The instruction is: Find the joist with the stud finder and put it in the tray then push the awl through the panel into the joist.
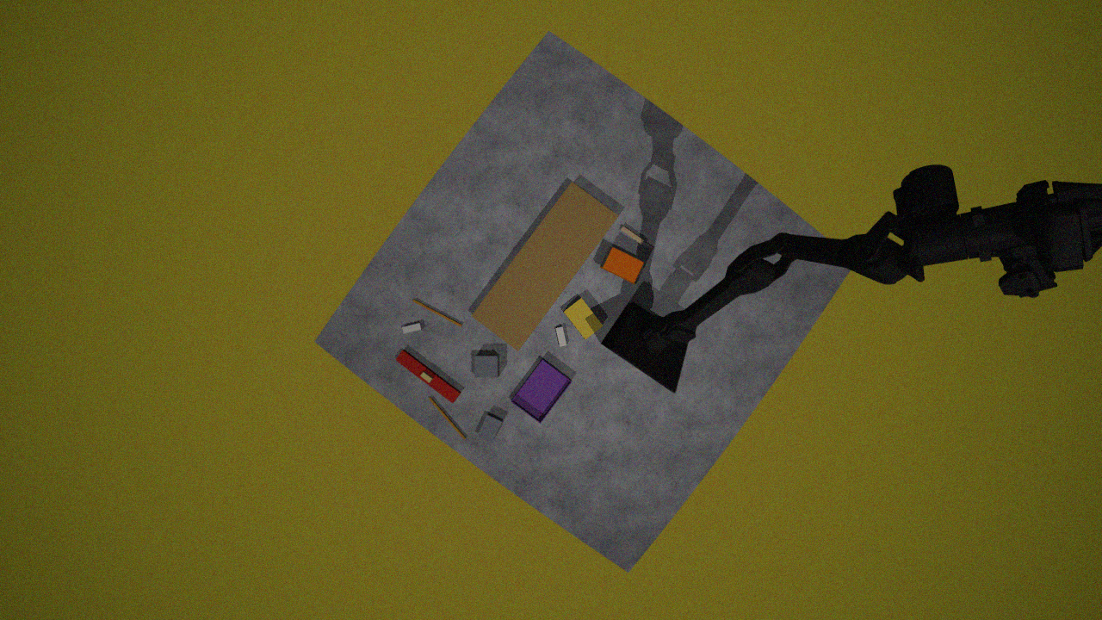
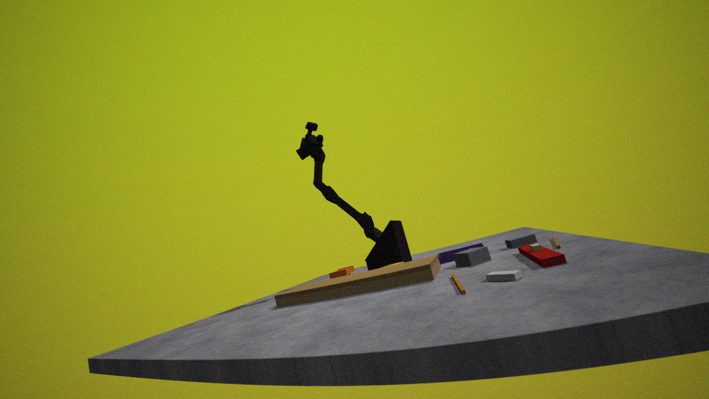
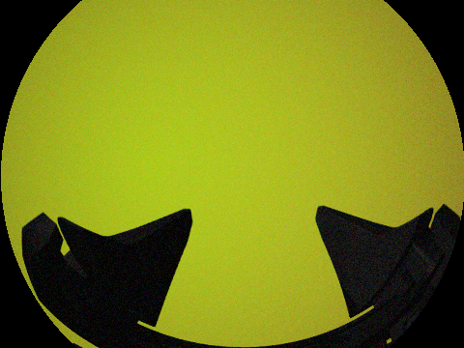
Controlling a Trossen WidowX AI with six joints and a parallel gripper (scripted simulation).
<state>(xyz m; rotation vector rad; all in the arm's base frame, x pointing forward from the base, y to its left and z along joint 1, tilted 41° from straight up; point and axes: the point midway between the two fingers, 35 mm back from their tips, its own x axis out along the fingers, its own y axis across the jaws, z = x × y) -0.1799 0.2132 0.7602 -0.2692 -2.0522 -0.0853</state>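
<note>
Spread and holding nothing, the pincer (image 1: 1079,225) (image 2: 301,153) (image 3: 255,216) could, if lowered carelessly, knock the orange block (image 1: 622,264) (image 2: 340,272) beside the floor panel (image 1: 547,265) (image 2: 356,289).

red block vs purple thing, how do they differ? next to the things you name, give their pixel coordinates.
The red block (image 1: 442,384) (image 2: 543,255) is long and narrow; the purple item (image 1: 541,389) (image 2: 461,250) is a broader rectangle. A small tan piece sits on top of the red block; none shows on the purple item. Both rest on the grey surface (image 1: 601,478) (image 2: 297,339).
</note>
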